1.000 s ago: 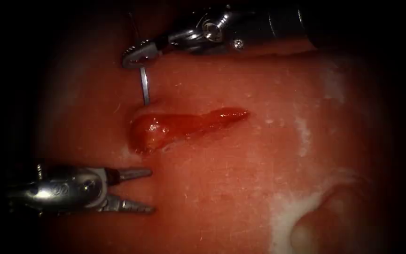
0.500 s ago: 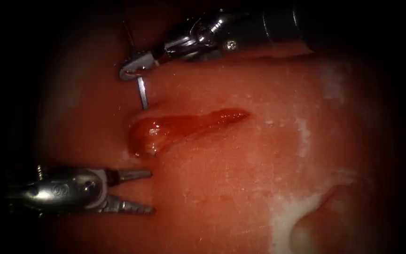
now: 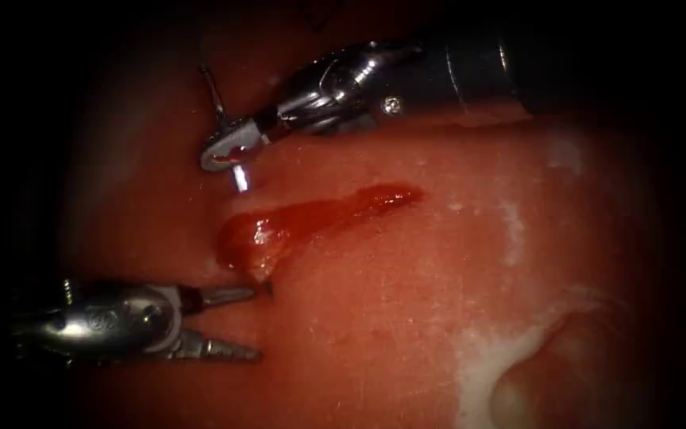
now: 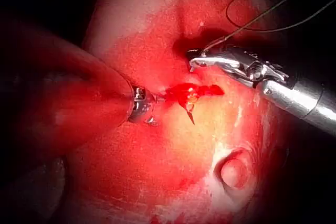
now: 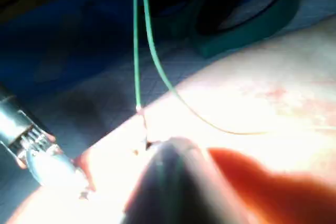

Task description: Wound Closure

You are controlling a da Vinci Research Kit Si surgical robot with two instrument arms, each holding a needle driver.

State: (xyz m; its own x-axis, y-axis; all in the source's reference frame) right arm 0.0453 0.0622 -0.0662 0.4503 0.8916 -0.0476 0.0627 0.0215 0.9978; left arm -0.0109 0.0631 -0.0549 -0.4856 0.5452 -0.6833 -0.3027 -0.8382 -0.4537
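The tissue (image 3: 406, 302) has a slanting cut (image 3: 319, 213) wet with red fluid. My right tool (image 3: 220, 152) sits just above the cut's left end, jaws shut on the curved needle (image 3: 240, 178) near its tail. The needle's body is buried in the tissue. Its tip (image 3: 267, 287) pokes out just below the cut's left end, and the left wrist view shows that tip as a dark point (image 4: 190, 117). Thread (image 3: 214, 91) trails up from the needle's tail; it is green in the right wrist view (image 5: 137, 51). My left tool (image 3: 256, 324) lies open and holds nothing, its upper jaw close to the tip.
A pale whitish patch with a round bump (image 3: 533, 373) marks the tissue at lower right. Beyond the tissue's edge a pair of green-handled scissors lies on the bench. The right tool's shaft (image 4: 299, 95) crosses over the tissue.
The right tool rolled and dropped toward the tissue, driving the needle deeper; its tip has come out below the cut's left end. The left tool stayed put.
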